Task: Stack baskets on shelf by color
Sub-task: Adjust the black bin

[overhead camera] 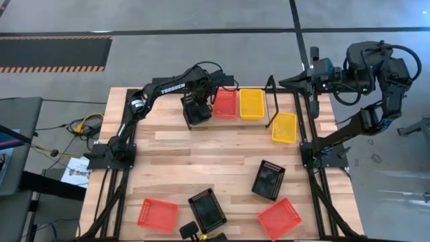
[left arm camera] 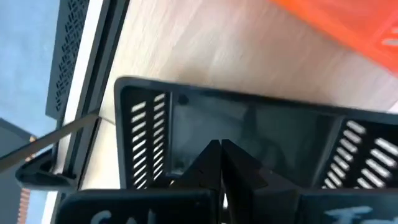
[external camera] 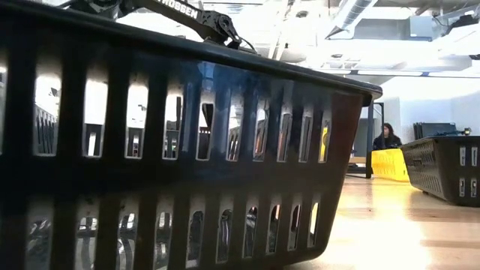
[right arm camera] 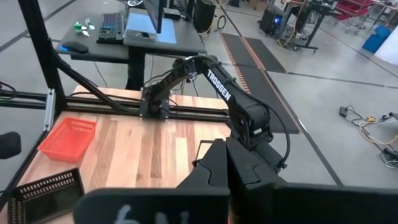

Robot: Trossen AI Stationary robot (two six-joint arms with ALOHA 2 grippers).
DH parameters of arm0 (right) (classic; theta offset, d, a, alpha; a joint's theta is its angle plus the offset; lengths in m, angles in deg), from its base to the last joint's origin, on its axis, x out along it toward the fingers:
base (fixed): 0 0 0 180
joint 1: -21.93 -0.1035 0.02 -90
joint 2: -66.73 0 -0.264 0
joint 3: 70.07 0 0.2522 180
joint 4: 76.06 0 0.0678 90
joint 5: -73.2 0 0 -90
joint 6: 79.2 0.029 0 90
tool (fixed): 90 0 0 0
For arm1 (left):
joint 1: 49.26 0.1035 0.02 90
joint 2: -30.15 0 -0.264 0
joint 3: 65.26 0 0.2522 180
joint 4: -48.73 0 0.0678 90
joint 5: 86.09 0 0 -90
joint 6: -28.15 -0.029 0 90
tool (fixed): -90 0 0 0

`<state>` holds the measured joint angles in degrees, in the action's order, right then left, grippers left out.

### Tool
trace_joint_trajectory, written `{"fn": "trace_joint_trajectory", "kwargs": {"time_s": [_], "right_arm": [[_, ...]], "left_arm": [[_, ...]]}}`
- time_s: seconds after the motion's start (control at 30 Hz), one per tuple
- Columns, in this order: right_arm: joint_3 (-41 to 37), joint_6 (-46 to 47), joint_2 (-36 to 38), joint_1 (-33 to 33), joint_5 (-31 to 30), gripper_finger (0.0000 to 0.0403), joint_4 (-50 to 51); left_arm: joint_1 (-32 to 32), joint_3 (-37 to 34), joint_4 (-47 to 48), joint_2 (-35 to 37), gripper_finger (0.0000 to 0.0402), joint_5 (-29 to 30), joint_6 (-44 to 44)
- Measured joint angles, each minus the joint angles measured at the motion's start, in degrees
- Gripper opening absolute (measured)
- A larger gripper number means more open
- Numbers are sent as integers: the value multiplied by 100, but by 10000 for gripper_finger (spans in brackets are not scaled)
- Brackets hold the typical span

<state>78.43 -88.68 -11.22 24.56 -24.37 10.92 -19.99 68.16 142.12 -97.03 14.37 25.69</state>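
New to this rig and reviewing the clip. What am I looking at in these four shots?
Two robot arms work at a wooden table. The overhead shot shows everything. The left gripper is over a black basket at the shelf, in a row with a red basket and a yellow basket. Five loose baskets lie elsewhere. The right gripper, shut and empty, waits at the far right corner. The table-level camera is mostly blocked by a close black basket. The other two shots are from wrist cameras.

Black baskets: one (overhead camera: 197, 111) at the shelf's (overhead camera: 271, 101) left end; two (overhead camera: 269, 179) lower down on the bench.
Red baskets: one (overhead camera: 225, 103) on the shelf; two (overhead camera: 158, 214) low.
Yellow baskets: one (overhead camera: 252, 103) on the shelf; one (overhead camera: 284, 127) beside it.
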Motion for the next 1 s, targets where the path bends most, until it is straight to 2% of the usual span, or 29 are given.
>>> {"fn": "trace_joint_trajectory", "kwargs": {"time_s": [0.43, 1.0], "right_arm": [[0, 31, 0, 2, 15, 1, 9], [0, 95, 0, -1, 17, 1, 11]], "left_arm": [[146, 4, -624, -51, 0, 26, -271], [237, 4, -519, -51, 0, -24, -441]]}}
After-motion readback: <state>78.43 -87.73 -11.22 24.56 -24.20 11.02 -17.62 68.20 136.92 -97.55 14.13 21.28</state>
